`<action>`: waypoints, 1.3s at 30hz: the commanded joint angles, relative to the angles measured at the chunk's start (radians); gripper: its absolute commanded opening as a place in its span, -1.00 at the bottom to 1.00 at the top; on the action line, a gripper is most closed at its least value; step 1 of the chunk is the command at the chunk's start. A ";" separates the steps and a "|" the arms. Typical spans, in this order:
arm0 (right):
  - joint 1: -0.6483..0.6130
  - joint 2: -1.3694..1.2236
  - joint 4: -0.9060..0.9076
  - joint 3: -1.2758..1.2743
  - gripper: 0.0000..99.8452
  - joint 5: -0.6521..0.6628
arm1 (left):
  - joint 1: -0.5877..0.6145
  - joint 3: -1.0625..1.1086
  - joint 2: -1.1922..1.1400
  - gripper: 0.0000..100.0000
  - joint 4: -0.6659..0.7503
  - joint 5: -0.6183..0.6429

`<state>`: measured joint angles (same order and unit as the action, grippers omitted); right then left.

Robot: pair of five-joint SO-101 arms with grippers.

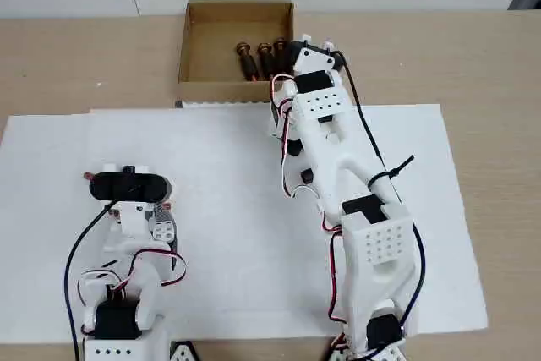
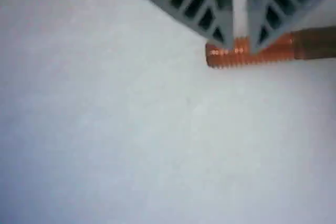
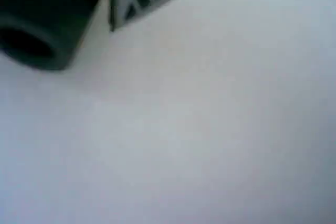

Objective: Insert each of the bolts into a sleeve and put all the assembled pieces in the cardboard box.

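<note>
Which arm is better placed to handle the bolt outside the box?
Left, probably: its gripper is nearly shut just above the copper bolt over the white paper, while the right arm is stretched to the cardboard box.

A wooden table (image 1: pixel 490 65) bears a white paper sheet (image 1: pixel 228 175); the cardboard box (image 1: pixel 211 48) stands just beside it

R arm (image 1: pixel 325 137) overhangs box (image 1: pixel 207 48) R corner w/ 3 pcs (image 1: pixel 264 58); L half free.

No legible writing in any view — no labels, numbers or signs, nothing readable on the cardboard box (image 1: pixel 211 48), nothing on the white paper (image 1: pixel 228 166).
</note>
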<state>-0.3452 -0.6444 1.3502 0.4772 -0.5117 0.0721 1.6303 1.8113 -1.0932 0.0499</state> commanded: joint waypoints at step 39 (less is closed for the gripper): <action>-0.004 0.889 0.375 -0.141 -1.00 0.041 | 0.009 -0.188 0.009 -0.99 -0.117 -0.012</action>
<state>-0.3529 0.1335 1.7139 0.4066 -0.4994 0.0721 1.5382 1.8113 -1.1699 0.0499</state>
